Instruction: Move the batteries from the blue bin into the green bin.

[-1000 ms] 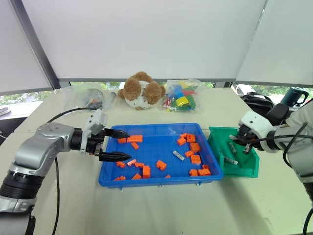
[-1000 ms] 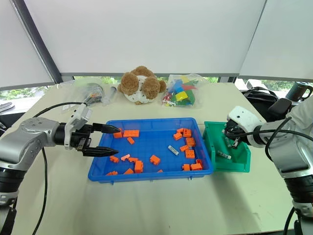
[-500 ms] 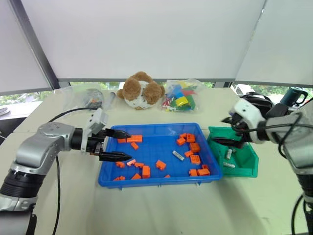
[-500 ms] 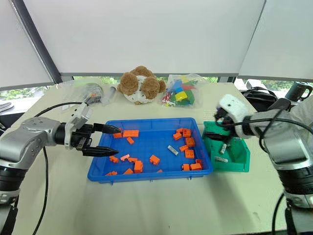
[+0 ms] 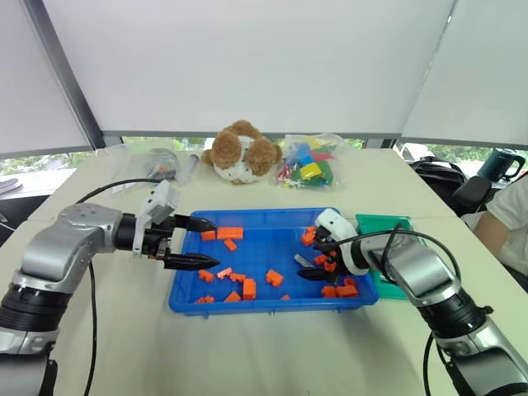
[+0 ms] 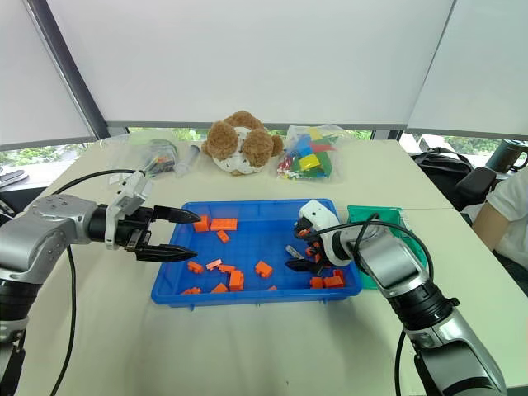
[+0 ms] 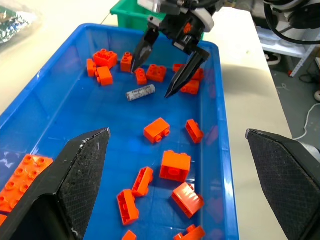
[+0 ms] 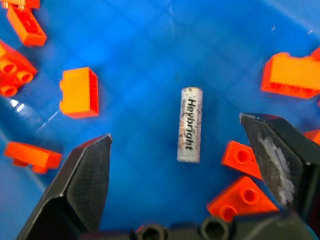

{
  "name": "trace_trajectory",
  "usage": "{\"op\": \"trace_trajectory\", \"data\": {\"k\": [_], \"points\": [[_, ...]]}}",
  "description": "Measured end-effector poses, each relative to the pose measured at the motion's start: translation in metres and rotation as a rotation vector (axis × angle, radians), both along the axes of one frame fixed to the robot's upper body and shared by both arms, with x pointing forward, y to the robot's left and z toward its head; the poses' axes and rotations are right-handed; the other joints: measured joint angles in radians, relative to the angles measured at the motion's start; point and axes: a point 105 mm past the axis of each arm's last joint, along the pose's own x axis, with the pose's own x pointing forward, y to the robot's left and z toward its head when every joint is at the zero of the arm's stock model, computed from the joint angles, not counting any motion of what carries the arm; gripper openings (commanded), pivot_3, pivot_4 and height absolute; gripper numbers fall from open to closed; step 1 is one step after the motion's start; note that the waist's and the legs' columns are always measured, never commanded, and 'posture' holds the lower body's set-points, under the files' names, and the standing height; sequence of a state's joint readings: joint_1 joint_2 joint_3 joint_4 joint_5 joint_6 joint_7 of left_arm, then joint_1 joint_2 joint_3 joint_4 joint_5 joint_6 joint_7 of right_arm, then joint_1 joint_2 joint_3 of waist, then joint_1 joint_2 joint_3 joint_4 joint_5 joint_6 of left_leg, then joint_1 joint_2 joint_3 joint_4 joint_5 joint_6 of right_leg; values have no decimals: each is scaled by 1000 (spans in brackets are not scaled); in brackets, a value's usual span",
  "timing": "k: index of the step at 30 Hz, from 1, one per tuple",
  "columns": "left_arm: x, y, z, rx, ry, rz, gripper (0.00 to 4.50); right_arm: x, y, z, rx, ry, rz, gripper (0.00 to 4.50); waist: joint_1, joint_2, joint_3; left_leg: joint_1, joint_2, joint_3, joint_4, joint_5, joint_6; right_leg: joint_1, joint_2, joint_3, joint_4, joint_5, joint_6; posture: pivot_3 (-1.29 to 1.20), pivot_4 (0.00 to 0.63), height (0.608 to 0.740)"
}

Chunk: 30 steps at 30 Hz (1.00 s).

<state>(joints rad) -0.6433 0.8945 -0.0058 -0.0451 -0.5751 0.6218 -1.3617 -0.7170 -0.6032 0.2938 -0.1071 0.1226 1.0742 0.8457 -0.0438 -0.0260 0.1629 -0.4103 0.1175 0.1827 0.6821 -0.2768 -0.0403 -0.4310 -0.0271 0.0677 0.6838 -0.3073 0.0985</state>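
Note:
The blue bin (image 5: 264,307) lies mid-table with several orange bricks (image 5: 273,277) scattered in it. One silver battery (image 8: 190,125) lies flat on its floor toward the right end, also seen as the battery (image 7: 140,93). My right gripper (image 5: 312,257) hangs open just over that battery, one finger on each side, touching nothing. At the bin's left end my left gripper (image 5: 216,243) is open and empty above the bricks. The green bin (image 6: 375,213) stands against the blue bin's right side, mostly hidden behind my right arm.
A teddy bear (image 5: 239,153), a clear bag of coloured bricks (image 5: 307,161) and another plastic bag (image 5: 157,163) lie behind the blue bin. A black bag (image 5: 437,169) and a person's arm (image 5: 511,223) are at the right edge.
My right gripper opened at the green bin, then swung left and down into the blue bin over the battery. The left arm has stayed still.

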Motion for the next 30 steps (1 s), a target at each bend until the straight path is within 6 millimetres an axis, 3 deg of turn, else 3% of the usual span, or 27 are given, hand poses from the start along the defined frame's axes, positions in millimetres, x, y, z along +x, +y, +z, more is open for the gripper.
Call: {"op": "trace_trajectory", "data": {"k": [6,7,10,16,19,22,25,28,30], "points": [[-1,0,-2,8,-4,5,4500,11,6,-15,1,36,-31,4432,0,0,0,0,0,0,0,0,0,0,0,0,0,0,0,0,150,733],[-2,0,-2,9,-5,3,4500,13,6,-15,-1,34,-33,4205,0,0,0,0,0,0,0,0,0,0,0,0,0,0,0,0,150,733],[-2,0,-2,10,-5,4,4500,16,8,-15,-7,23,-31,3226,-1,0,0,0,0,0,0,0,0,0,0,0,0,0,0,0,150,733],[-3,-2,-3,14,-9,0,4500,16,11,-15,-17,19,-13,128,0,0,0,0,0,0,0,0,0,0,0,0,0,0,0,0,150,733],[-3,-2,-3,14,-9,1,4500,14,12,-13,6,45,-26,19,-1,0,0,0,0,0,0,0,0,0,0,0,0,0,0,0,150,733],[-3,-1,-3,14,-10,1,4500,18,8,13,69,9,-75,19,0,0,0,0,0,0,0,0,0,-1,0,0,0,0,0,0,150,733],[-3,-1,-3,13,-12,2,4500,26,-11,69,121,-147,-144,19,2,0,0,-1,0,0,0,0,0,-1,0,0,0,0,0,0,150,733],[-2,-1,-3,12,-18,2,4500,30,-62,105,129,-257,-320,19,11,0,0,-1,0,0,0,0,1,-1,-1,0,-1,0,0,0,150,733],[-1,1,-4,9,-11,10,4500,27,-97,117,108,-298,-434,19,11,0,0,-1,0,1,0,-1,1,-1,-1,0,-2,0,0,0,150,733]]}}
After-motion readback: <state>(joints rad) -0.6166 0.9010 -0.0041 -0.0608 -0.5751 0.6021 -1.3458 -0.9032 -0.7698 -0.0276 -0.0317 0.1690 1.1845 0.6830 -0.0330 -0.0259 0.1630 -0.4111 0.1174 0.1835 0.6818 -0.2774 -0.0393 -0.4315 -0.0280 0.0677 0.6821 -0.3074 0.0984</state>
